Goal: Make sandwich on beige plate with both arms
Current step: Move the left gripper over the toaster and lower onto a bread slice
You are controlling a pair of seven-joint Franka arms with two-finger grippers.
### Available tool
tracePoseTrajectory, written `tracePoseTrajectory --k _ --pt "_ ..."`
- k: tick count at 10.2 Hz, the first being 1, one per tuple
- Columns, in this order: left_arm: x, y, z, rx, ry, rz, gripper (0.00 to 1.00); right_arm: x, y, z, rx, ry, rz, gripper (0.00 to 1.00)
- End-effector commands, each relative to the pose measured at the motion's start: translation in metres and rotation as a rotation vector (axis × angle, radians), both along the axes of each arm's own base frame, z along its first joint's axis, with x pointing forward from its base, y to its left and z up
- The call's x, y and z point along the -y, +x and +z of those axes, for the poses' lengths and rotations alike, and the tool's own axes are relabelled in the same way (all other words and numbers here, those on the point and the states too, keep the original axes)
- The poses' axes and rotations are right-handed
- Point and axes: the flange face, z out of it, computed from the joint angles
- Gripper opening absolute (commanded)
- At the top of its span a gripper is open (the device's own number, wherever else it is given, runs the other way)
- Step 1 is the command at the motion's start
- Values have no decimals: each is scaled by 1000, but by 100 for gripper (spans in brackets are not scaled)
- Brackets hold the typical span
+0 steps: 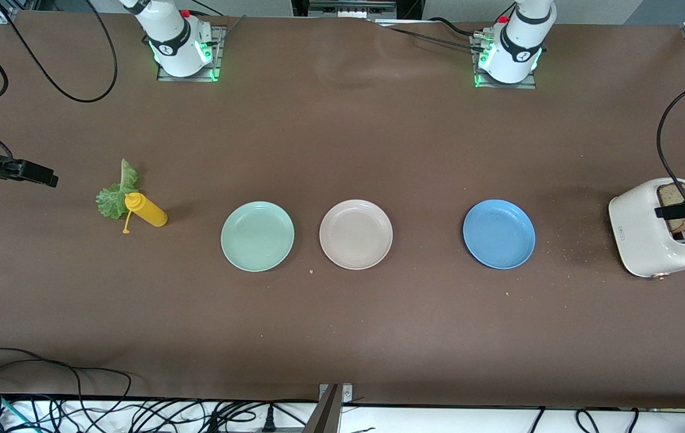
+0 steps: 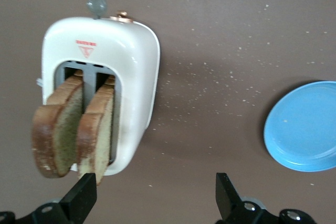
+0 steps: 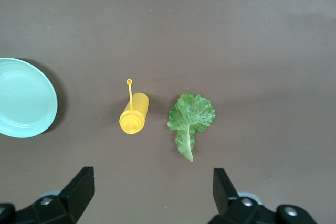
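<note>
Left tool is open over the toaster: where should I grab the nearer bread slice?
Take the bread slice by its exposed top edge, coming straight down with the left tool. It stands upright in the toaster slot with only its upper part showing, so put one finger on each flat face, probably across its thin width.

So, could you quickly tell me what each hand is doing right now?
Left hand: open, empty, over the toaster.
Right hand: open, empty, over the lettuce leaf.

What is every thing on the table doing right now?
Two brown bread slices: upright in white toaster.
Ruffled green lettuce leaf: flat on table.
Yellow squeeze bottle: standing upright, cap open.
Round beige plate: empty.
Mint-green plate: empty.
Blue plate: empty.
Left end effector: open.
Right end effector: open.
</note>
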Motion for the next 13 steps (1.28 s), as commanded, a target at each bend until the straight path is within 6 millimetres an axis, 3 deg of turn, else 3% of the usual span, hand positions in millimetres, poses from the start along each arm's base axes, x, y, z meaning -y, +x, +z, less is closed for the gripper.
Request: tracePoseTrajectory --k 1,5,8,9,13 --pt "-2 3 7 -6 56 -71 100 -3 -3 2 -3 13 0 100" --pt "-17 3 10 19 53 -154 100 -2 -2 1 -1 15 5 100" --pt "-24 2 -1 39 53 -167 100 -2 -2 0 -4 15 4 100" --pt "-36 -3 -5 48 49 -152 100 -2 -2 1 -3 15 5 100" --pt "-35 -17 -9 37 21 -196 100 -2 -3 0 -8 15 3 100"
